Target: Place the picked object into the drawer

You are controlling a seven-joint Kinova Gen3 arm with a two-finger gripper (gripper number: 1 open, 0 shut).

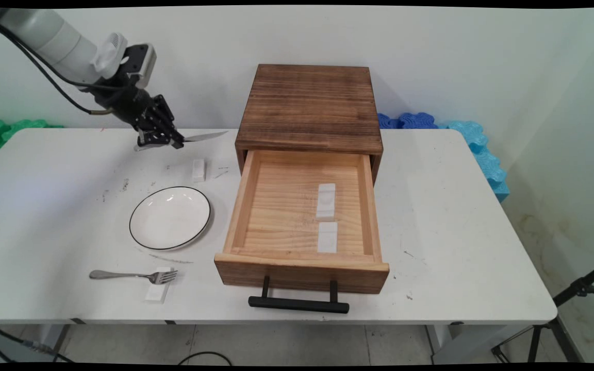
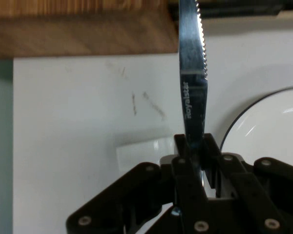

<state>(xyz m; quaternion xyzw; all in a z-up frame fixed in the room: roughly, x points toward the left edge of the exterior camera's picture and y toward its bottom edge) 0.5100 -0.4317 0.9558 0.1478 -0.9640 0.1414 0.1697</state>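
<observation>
A: What has my tool [image 1: 160,140] got?

B: It's clamped on a knife [image 1: 205,137] by the handle end, held above the bench [image 1: 60,216]. The blade runs straight out ahead of the tool, toward the drawer box [image 1: 310,105].

A: What's under me?

B: A small white block [image 1: 198,169] just below the blade, the plate [image 1: 170,217] further down, and the fork [image 1: 134,275] well beyond that.

White worktop [image 1: 457,232] standing against a plain pale wall [image 1: 457,56], scuff marks showing on its surface. Green foam mats [image 1: 3,131] lying behind its left end, blue foam mats [image 1: 475,141] running behind and down its right side. Grey tiled floor [image 1: 302,345] showing below. Black tripod legs [image 1: 570,304] standing at lower right. Even light falling, soft shadows.
</observation>
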